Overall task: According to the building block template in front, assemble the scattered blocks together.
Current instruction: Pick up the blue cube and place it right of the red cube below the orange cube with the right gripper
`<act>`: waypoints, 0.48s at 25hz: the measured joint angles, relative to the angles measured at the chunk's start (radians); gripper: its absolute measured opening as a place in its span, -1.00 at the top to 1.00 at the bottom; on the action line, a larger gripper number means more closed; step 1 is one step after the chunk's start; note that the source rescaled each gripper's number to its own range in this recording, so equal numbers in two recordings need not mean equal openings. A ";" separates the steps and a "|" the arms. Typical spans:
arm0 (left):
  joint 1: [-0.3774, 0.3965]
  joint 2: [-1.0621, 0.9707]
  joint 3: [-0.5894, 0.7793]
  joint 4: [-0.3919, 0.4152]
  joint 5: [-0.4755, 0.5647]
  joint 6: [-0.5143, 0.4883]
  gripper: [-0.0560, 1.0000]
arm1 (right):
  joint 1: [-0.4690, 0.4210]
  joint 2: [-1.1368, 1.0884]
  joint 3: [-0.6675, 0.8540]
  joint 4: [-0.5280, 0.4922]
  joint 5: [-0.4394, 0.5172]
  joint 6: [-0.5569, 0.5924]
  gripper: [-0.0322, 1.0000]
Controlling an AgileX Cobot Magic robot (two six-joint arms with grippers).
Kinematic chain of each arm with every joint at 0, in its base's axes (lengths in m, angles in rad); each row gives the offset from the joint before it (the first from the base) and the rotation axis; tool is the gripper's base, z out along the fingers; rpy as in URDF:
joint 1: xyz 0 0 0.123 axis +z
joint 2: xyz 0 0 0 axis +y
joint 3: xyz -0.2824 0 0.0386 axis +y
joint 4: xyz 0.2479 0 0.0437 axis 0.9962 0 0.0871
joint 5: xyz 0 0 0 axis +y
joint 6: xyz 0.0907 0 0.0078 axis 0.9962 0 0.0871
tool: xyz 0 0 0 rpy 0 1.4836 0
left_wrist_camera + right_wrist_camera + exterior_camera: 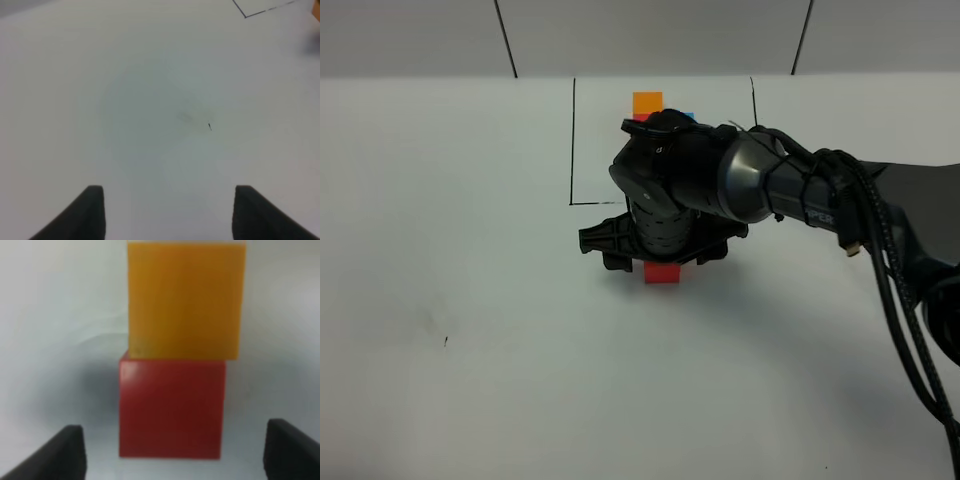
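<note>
A: Right pincer (175, 440), any hold on anything?

B: None. Stands open, one dark fingertip on either side of the small matte red cube (170, 407), with a gap of table on both sides. Grips nothing.

A: And the small matte orange cube (186, 300)?

B: Straight beyond the red one, away from the pincer, face against face, shifted slightly to one side. So a two-cube row, long axis running directly out from the pincer, crosswise to the closing line of the fingers.

A: In keeping with the building block template (647, 103)?

B: Seems so. Farther out beyond the pincer, inside thin black drawn lines (572, 140): orange past red again, plus a framed teal-blue cube (688, 117) at red's side. Probably two of three joined.

A: And the loose teal-blue cube?

B: Not in view; perhaps hidden under the right arm (790, 190). Cannot tell which side.

A: Left pincer (175, 215)?

B: Parted and empty, over bare white table (150, 100), well apart from the cubes. Right arm clearly nearer, so better placed to fetch teal-blue and set it against red's side face, not along the row.
</note>
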State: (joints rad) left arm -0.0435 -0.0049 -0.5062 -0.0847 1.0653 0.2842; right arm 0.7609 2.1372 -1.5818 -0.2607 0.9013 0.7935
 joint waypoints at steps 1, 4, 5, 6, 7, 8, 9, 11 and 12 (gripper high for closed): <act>0.000 0.000 0.000 0.000 0.000 0.000 0.40 | -0.006 -0.015 0.000 0.001 0.017 -0.027 -0.05; 0.000 0.000 0.000 0.000 0.000 0.000 0.40 | -0.035 -0.053 0.000 0.018 0.078 -0.115 -0.05; 0.000 0.000 0.000 0.000 0.000 0.000 0.40 | -0.051 -0.065 0.001 0.024 0.100 -0.151 -0.05; 0.000 0.000 0.000 0.000 0.000 0.000 0.40 | -0.062 -0.075 0.001 0.026 0.120 -0.184 -0.05; 0.000 0.000 0.000 0.000 0.000 0.000 0.40 | -0.077 -0.089 0.007 0.028 0.132 -0.207 -0.05; 0.000 0.000 0.000 0.000 0.000 0.000 0.40 | -0.091 -0.108 0.022 0.030 0.139 -0.228 -0.05; 0.000 0.000 0.000 0.000 0.000 0.000 0.40 | -0.104 -0.127 0.045 0.034 0.140 -0.242 -0.05; 0.000 0.000 0.000 0.000 0.000 0.000 0.40 | -0.132 -0.186 0.111 0.040 0.129 -0.252 -0.05; 0.000 0.000 0.000 0.000 0.000 0.000 0.40 | -0.149 -0.220 0.154 0.040 0.118 -0.255 -0.05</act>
State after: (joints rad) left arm -0.0435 -0.0049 -0.5062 -0.0847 1.0653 0.2842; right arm 0.6123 1.9167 -1.4274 -0.2205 1.0189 0.5388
